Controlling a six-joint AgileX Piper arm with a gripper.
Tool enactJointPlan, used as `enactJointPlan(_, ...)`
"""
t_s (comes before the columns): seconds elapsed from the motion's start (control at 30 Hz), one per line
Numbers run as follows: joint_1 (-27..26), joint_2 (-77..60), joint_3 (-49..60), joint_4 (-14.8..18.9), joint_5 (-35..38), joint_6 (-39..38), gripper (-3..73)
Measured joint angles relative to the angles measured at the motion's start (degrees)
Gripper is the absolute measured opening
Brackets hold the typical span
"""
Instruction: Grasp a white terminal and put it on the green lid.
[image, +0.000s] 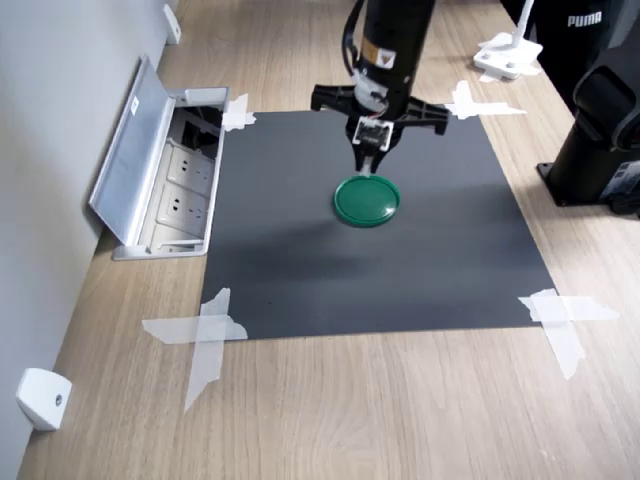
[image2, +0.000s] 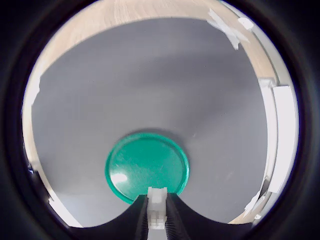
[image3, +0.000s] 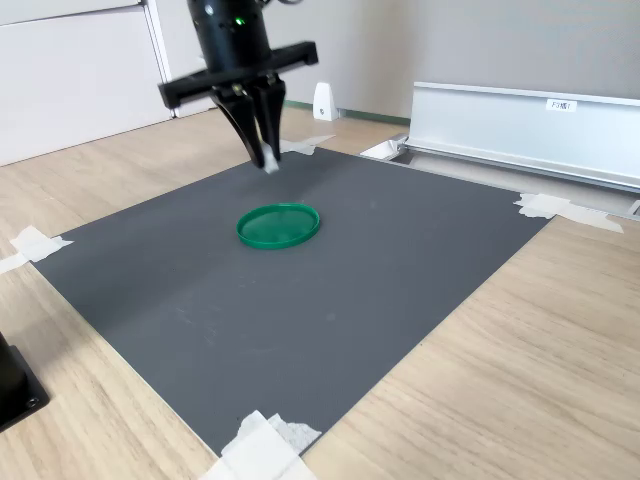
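The tiny white plastic terminal (image2: 157, 207) is held clamped between the fingertips of the black tool (image: 372, 155), raised above the mat. The flat round dark-green plastic lid (image: 367, 200) is seen just below and slightly ahead of the tool, lying on the dark grey square mat (image: 300, 270) taped to the wooden tabletop (image: 400, 410).

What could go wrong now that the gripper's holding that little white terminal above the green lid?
1. The gripper pinches the white terminal only at its fingertips, so it might slip or twist early.
2. In the wrist view the terminal sits over the green lid's rim, not its middle; dropped from here, it could bounce onto the dark mat.
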Motion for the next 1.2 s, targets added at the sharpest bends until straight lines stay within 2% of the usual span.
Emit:
enactJointPlan(0.1,-0.50,0.89,2.08,-1.20,-2.54,0.00,8.2)
enactJointPlan(0.33,-0.50,1.75,5.28,-1.47,-5.51,-0.95,8.2)
enactJointPlan(0.47,-0.50,2.56,6.07,-1.89,-5.67,-2.76,11.9)
enactJointPlan(0.57,-0.50,2.62,6.28,-2.01,-5.72,-3.79,22.3)
enactJointPlan(0.77,-0.50,2.62,6.33,-2.20,-7.39,-4.34,52.7)
enactJointPlan(0.83,-0.50,2.31,6.33,-2.54,-7.39,-4.42,59.5)
enactJointPlan(0.9,-0.50,1.04,6.26,-2.82,-7.44,-4.48,62.3)
enactJointPlan(1.07,-0.50,-5.02,3.09,-2.90,-7.32,-5.80,60.1)
enactJointPlan(1.2,-0.50,-9.61,-0.34,-2.62,-7.65,-6.52,48.5)
